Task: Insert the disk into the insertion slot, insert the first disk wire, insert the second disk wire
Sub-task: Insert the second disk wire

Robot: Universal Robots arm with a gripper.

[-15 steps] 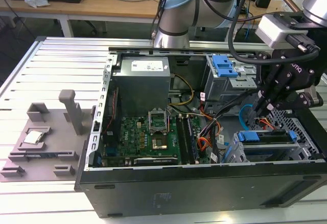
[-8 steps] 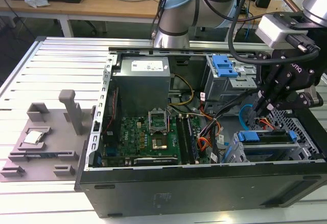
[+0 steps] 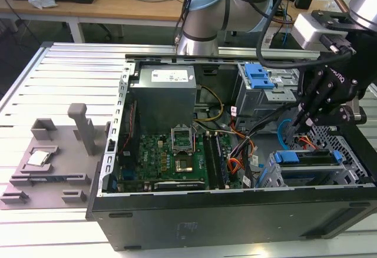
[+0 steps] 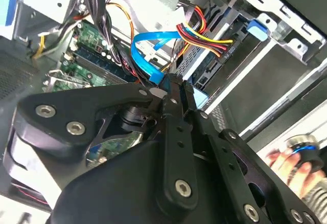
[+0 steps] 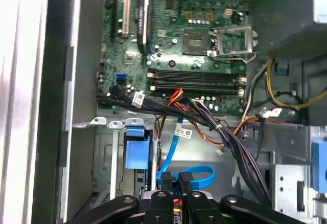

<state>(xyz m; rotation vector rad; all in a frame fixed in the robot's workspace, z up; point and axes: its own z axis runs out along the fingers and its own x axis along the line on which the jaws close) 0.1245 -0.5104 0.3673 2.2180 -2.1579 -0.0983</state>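
Open computer case (image 3: 235,211) on slatted tabletop (image 3: 65,69): green motherboard (image 3: 162,158), grey power supply (image 3: 164,93), disk (image 3: 309,156) in blue carrier seated in insertion slot (image 3: 271,175). Black pincer (image 3: 299,122) just above it. Grey fixture tray (image 3: 50,164) at the exterior view's left.

Couldn't really see the disk (image 3: 307,158), the insertion slot (image 3: 277,174) walls covered most of it, and my gripper (image 5: 175,183) got cut off by the first wrist view's edge.
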